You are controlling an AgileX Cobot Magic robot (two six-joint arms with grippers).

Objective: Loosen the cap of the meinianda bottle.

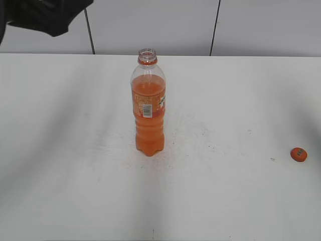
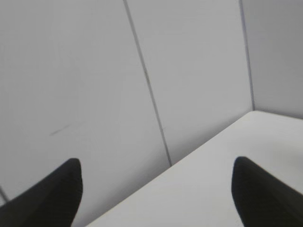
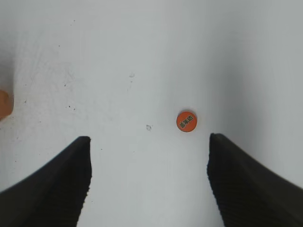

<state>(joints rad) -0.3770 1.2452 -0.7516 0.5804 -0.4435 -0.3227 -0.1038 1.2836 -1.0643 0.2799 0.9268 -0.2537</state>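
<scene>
The meinianda bottle (image 1: pixel 149 108) stands upright in the middle of the white table, with orange drink, an orange label and an orange neck ring; its mouth is open, with nothing on it. The orange cap (image 1: pixel 298 154) lies flat on the table at the far right, apart from the bottle. It also shows in the right wrist view (image 3: pixel 186 121), just beyond my open, empty right gripper (image 3: pixel 149 156). My left gripper (image 2: pixel 156 179) is open and empty, facing the back wall. A bit of the bottle's orange shows at the left edge of the right wrist view (image 3: pixel 4 105).
The white table (image 1: pixel 75 165) ends at a grey panelled wall (image 1: pixel 160 25) behind. The left arm's dark body (image 1: pixel 45 15) is at the top left of the exterior view. Small dark specks dot the table around the bottle.
</scene>
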